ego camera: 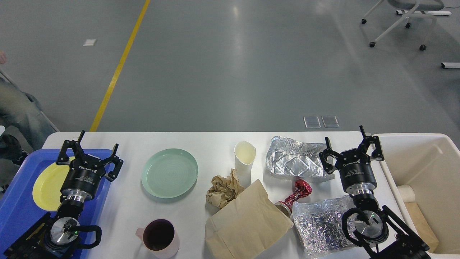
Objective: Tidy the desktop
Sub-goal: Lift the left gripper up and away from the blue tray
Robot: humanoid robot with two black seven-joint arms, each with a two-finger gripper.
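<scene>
Grippers left (88,151) and right (350,145) hang spread, empty; paper bag (246,223) cut off below.

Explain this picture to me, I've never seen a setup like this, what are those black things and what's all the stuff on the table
The one picture is taken from a humanoid robot's own head, looking down at a white desktop. The black things are its two arms, each ending in a two-fingered hand. The left hand hovers open over a yellow plate in a blue tray. The right hand is open too, beside a cream bin. Neither holds anything.

On the desktop lie a green plate, a pink mug, a paper cup, crumpled brown paper, a brown paper bag, a crushed red can and two pieces of foil.
</scene>
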